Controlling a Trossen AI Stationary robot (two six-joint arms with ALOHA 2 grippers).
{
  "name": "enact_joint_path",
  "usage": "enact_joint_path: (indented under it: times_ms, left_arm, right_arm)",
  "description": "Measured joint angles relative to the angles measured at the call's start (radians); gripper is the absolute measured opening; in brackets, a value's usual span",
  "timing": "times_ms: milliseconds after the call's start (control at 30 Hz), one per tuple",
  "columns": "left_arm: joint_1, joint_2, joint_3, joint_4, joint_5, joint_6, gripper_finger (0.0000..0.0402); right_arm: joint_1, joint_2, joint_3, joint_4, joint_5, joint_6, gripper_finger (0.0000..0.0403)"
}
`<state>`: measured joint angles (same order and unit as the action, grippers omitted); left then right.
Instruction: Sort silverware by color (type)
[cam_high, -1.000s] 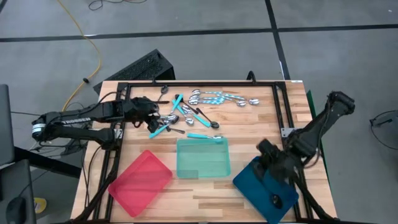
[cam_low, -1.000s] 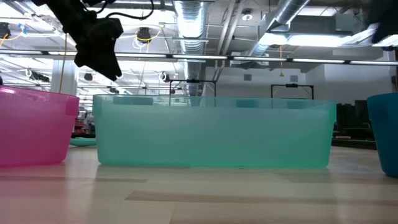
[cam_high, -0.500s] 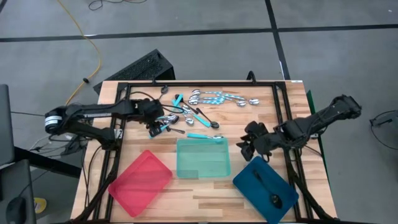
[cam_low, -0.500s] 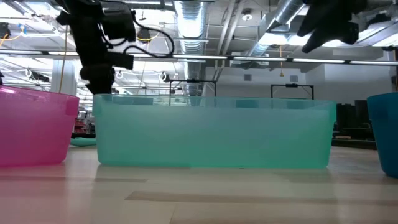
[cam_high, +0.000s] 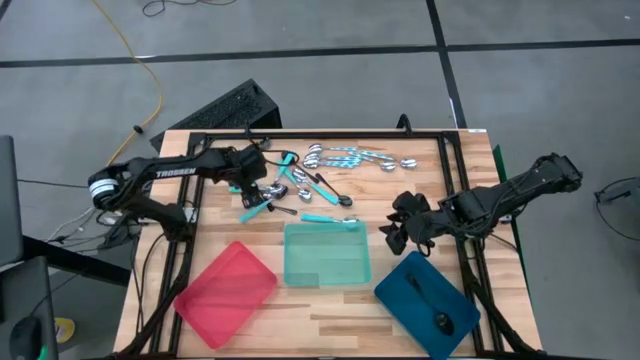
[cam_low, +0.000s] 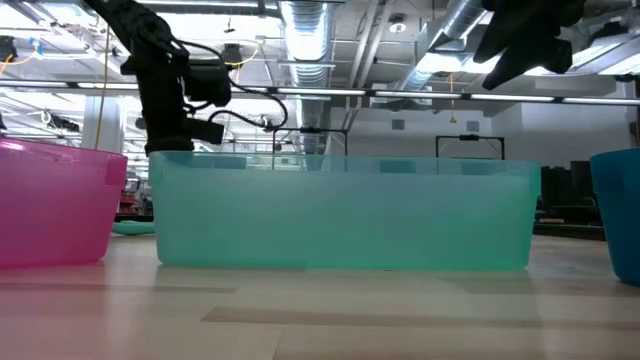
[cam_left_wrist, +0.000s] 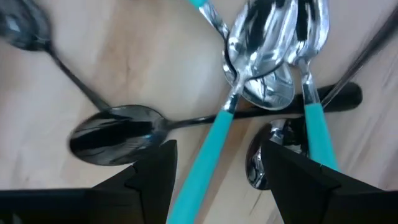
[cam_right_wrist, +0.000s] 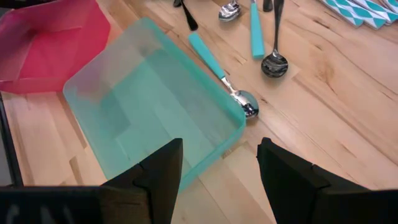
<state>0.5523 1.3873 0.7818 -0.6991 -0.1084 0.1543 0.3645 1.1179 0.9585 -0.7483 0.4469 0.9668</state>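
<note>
On the wooden tabletop (cam_high: 420, 195), nearly all the small shiny, turquoise-handled and black spoons (cam_high: 300, 185) are seen unsorted in a heap. One black spoon (cam_high: 440, 321) is seen in the blue tray (cam_high: 400, 295). The left hand (cam_high: 256, 187) is held apart over the heap. The right hand (cam_high: 397, 228), also apart, is empty.

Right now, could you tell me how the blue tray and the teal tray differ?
The blue tray is dark and opaque and lies askew to the table edge by the right arm; the teal tray is pale, see-through and sits square in the middle. The blue tray holds one dark spoon; the teal tray holds none. Both are rectangular.
</note>
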Motion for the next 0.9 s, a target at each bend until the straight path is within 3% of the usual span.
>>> enact_joint_path:
  times_ms: [367,567,733,900]
  left_arm:
    - [0.011,0.143,-0.001,0.064,-0.03,0.074,0.0219]
    - [0.032,0.214,0.006,0.048,0.008,0.071,0.0206]
    - [0.031,0.223,0.006,0.051,0.01,0.068,0.0142]
    - [0.031,0.209,0.0,0.06,0.002,0.025,0.0039]
  right_arm:
    - [0.0,0.0,0.0,-0.001,0.0,0.001,0.023]
    - [0.0,0.0,0.0,-0.001,0.0,0.004,0.023]
    - [0.0,0.0,0.0,-0.001,0.0,0.004,0.023]
    - [0.0,0.0,0.0,-0.002,0.0,0.004,0.023]
